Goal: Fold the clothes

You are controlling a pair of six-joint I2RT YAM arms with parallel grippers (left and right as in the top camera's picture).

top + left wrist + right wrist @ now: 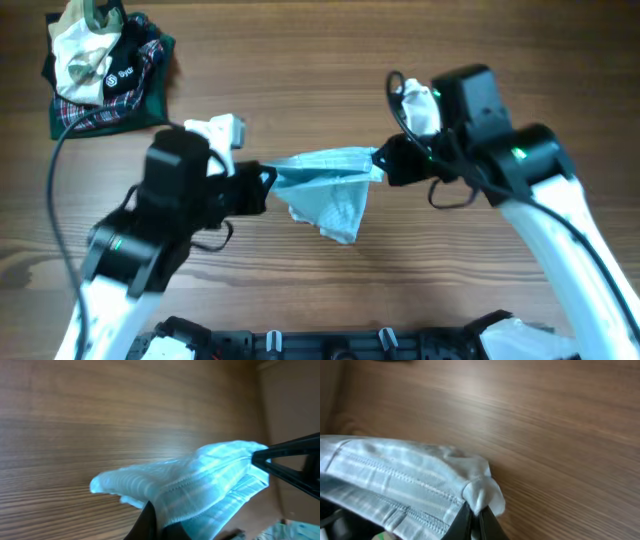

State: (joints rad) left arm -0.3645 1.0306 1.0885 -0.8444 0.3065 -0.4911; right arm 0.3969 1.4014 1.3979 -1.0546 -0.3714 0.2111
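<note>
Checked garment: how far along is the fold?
Done: both have a grip, left gripper and right gripper each shut on an end of the pale checked garment. In hand: it is stretched between them, with a crumpled flap sagging off it. Left: no neat fold shows yet; it probably needs laying flat on the table, then folding.

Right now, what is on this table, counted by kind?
Robot arms: 2, left arm and right arm.
Pale blue checked garment: 1, held by both.
Heap of other clothes: 1, pieces too tangled to count.
Total: 4.
</note>
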